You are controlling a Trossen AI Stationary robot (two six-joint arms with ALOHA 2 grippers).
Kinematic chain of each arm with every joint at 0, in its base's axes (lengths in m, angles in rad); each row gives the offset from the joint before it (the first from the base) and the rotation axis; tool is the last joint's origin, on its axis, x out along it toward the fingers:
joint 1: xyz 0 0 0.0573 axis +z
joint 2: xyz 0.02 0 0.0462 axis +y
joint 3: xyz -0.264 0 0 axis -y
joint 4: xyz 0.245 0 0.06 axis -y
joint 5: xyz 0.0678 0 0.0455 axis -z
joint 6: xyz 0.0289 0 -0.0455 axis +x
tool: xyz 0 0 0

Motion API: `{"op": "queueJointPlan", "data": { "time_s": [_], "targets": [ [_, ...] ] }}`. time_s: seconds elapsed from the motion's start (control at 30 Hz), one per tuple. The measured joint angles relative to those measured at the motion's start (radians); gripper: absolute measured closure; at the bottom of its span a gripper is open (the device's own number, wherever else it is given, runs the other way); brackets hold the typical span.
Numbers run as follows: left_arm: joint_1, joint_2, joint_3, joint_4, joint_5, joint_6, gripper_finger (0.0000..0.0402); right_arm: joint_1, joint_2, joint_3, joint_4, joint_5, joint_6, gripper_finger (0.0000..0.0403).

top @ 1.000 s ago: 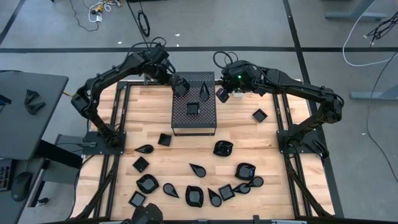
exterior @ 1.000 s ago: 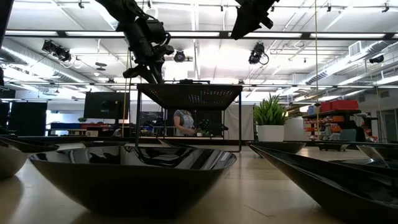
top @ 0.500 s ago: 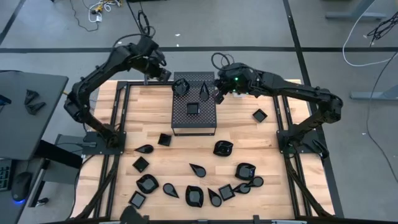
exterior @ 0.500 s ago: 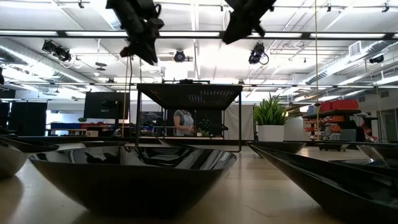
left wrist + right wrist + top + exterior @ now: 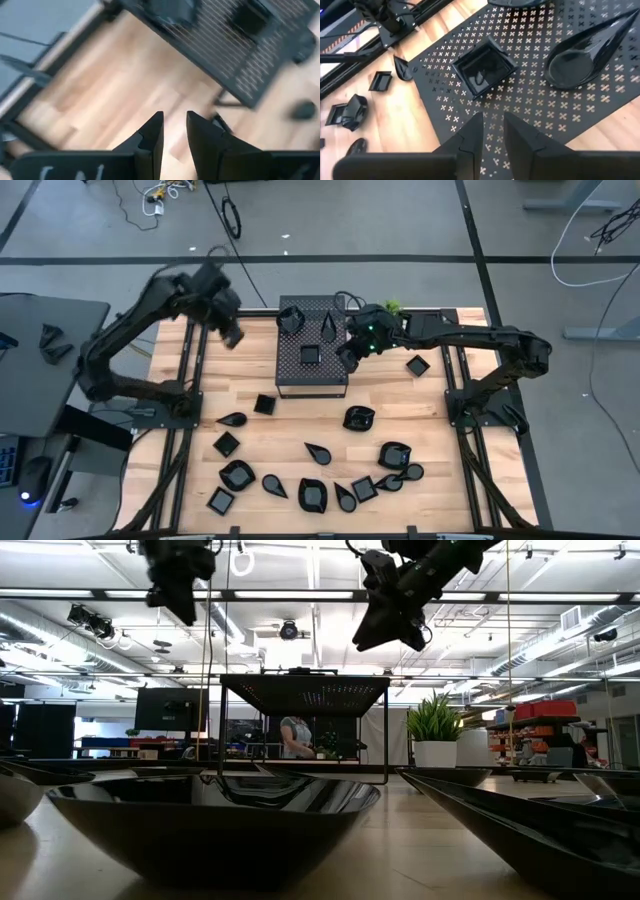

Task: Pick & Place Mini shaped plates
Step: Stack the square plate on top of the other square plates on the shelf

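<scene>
Your mini shaped plates (image 5: 318, 452) lie in two groups: most are scattered over the near half of the wooden table (image 5: 390, 395), and three sit on top of the perforated box (image 5: 312, 368): a square plate (image 5: 483, 72), a teardrop plate (image 5: 585, 47) and a third at the far corner.

Right gripper (image 5: 491, 131): it hangs over the box's right edge, fingers nearly together with a narrow gap, and nothing between them. Left gripper (image 5: 174, 130): it is over bare wood to the left of the box, fingers likewise close-set and empty.

Handling assessment: the plates look glossy, rigid and light, so expect them to be slippery and to skate on the box or flip if nudged. The walls are shallow and sloped; a grip across the whole body seems unreliable. You would do better to pinch one rim wall, one finger inside and one outside. On the teardrop, take the broad end, not the tapered tip. Breakage risk cannot be judged.
</scene>
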Motion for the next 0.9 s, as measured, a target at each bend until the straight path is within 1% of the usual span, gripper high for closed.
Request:
{"op": "queueJointPlan", "data": {
  "time_s": [0.13,0.27,0.4,0.47,0.57,0.7,0.77,0.9],
  "targets": [
    [-0.083,-0.138,-0.196,0.088,0.079,0.0,0.0314,0.0,-0.005,0.0,0.027,-0.004,0.004,0.0323],
    [-0.181,-0.24,-0.396,0.239,0.144,0.012,0.0315,0.0,-0.031,0.014,0.078,-0.004,0.003,0.0323],
    [-0.279,-0.277,-0.57,0.429,0.277,0.115,0.0314,-0.001,-0.07,0.027,0.157,-0.004,0.003,0.0323],
    [-0.334,-0.271,-0.642,0.524,0.313,0.173,0.0314,-0.003,-0.095,0.029,0.197,-0.003,-0.001,0.0323],
    [-0.406,-0.251,-0.724,0.654,0.315,0.248,0.0314,-0.008,-0.132,0.029,0.227,-0.002,-0.02,0.0323],
    [-0.483,-0.211,-0.809,0.754,0.248,0.298,0.0314,-0.014,-0.173,0.029,0.227,0.0,-0.038,0.0323],
    [-0.511,-0.189,-0.844,0.777,0.225,0.305,0.0314,-0.014,-0.185,0.029,0.227,0.009,-0.035,0.0323],
    [-0.563,-0.14,-0.901,0.807,0.146,0.305,0.0314,-0.014,-0.193,0.03,0.227,0.071,-0.027,0.0323]
  ]
}}
